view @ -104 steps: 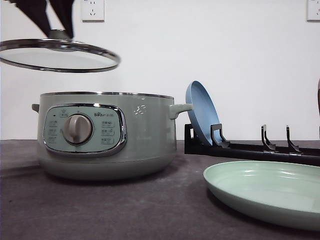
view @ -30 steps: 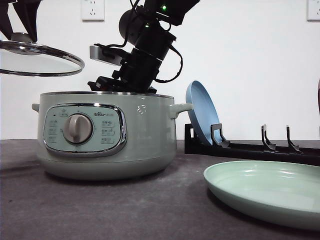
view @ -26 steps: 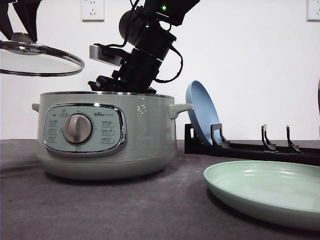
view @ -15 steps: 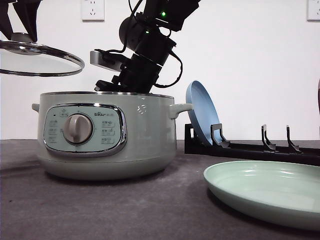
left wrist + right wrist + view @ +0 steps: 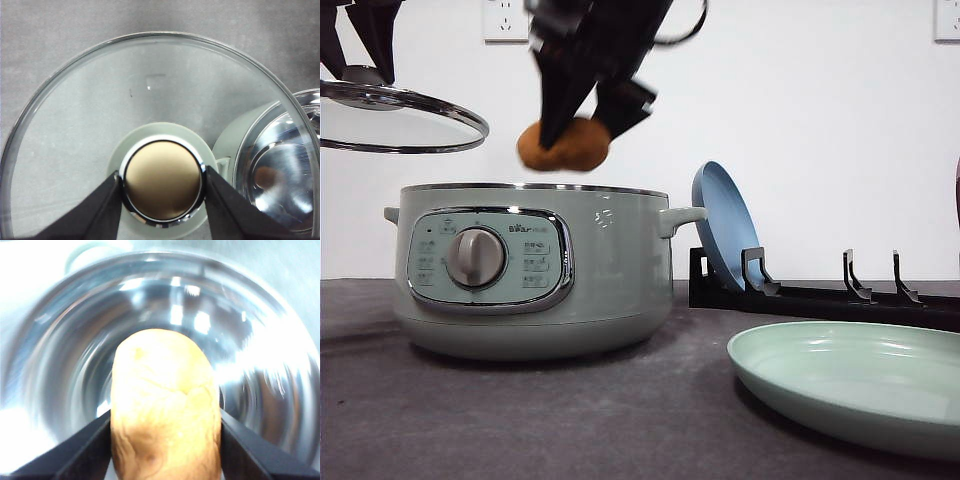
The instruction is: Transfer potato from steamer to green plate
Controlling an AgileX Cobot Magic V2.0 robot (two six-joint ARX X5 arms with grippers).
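The potato (image 5: 563, 145) hangs in the air just above the open rim of the steamer (image 5: 535, 270), pinched between the two dark fingers of the right claw (image 5: 582, 128). In the right wrist view the potato (image 5: 165, 405) sits lengthwise between the fingers, which press on both its flanks; its lower end is cut off by the frame edge, and the steamer's shiny inner bowl (image 5: 250, 340) behind it is blurred, so what lies at its bottom is hard to make out. The right arm above the claw runs out of the front view.

The left claw (image 5: 162, 190) is closed on the brass-coloured knob of the glass lid (image 5: 150, 100), one finger on each side. In the front view the lid (image 5: 400, 115) is held level, up and to the left of the steamer, its left part cut off.

The green plate (image 5: 850, 385) lies on the dark worktop (image 5: 570, 420) to the right of the steamer, well apart from the potato, its right edge out of frame. Behind it a blue plate (image 5: 725, 225) stands in a black rack (image 5: 820, 290).
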